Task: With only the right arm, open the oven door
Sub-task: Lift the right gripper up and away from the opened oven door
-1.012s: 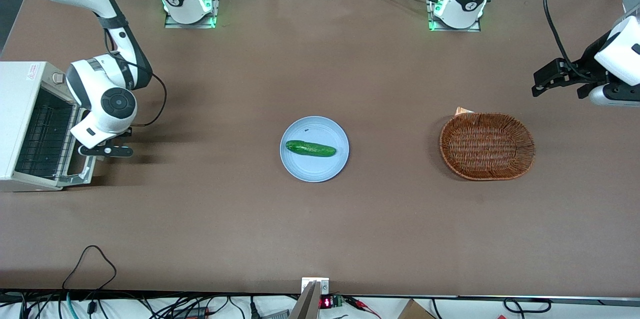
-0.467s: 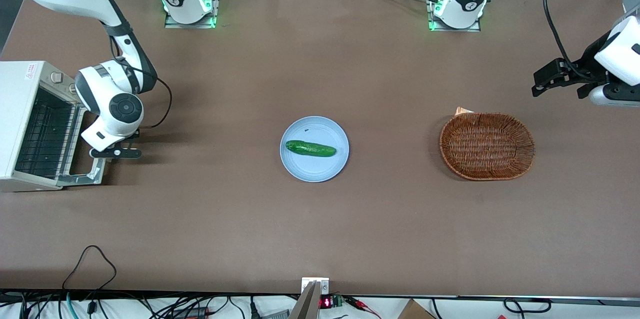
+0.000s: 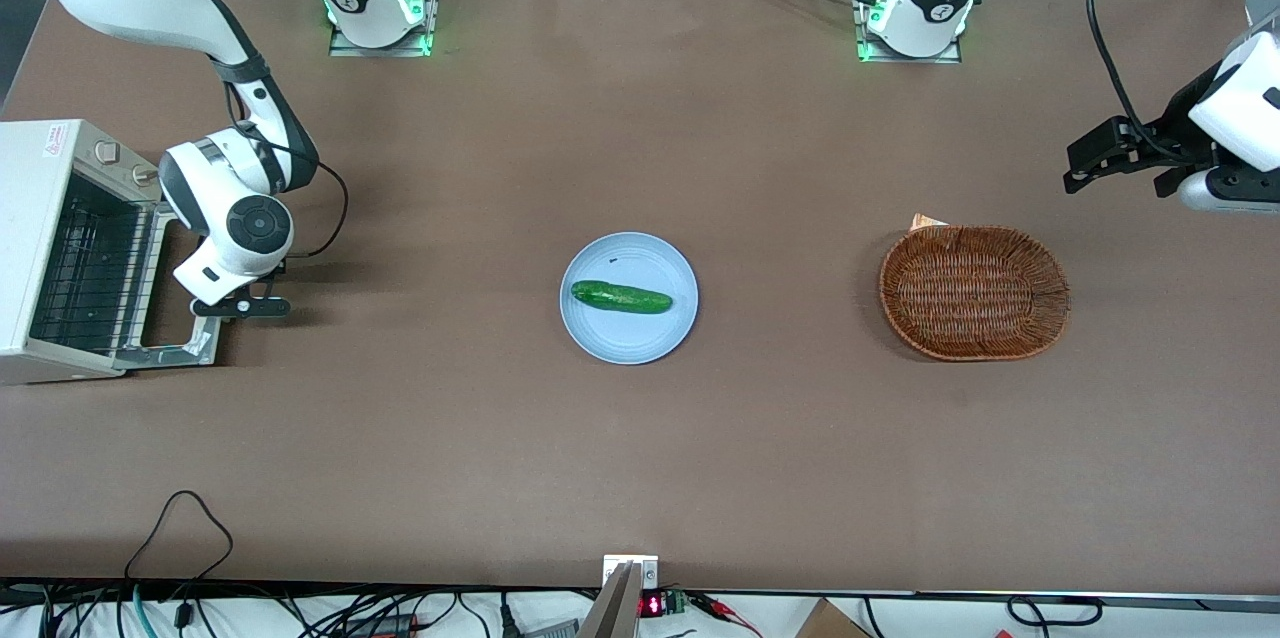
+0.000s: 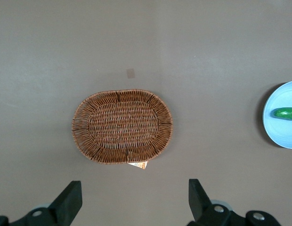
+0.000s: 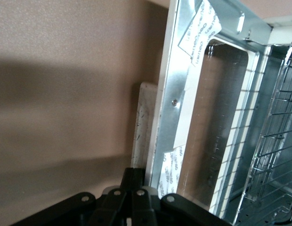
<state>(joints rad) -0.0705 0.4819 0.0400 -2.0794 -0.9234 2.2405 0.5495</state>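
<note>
The oven door lies swung down flat in front of the toaster oven at the working arm's end of the table. The gripper sits at the door's outer edge by the handle; its grasp can't be made out.

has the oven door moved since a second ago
Yes. The oven door has swung further down and out from the oven, toward the plate, with the gripper at its outer edge.
</note>
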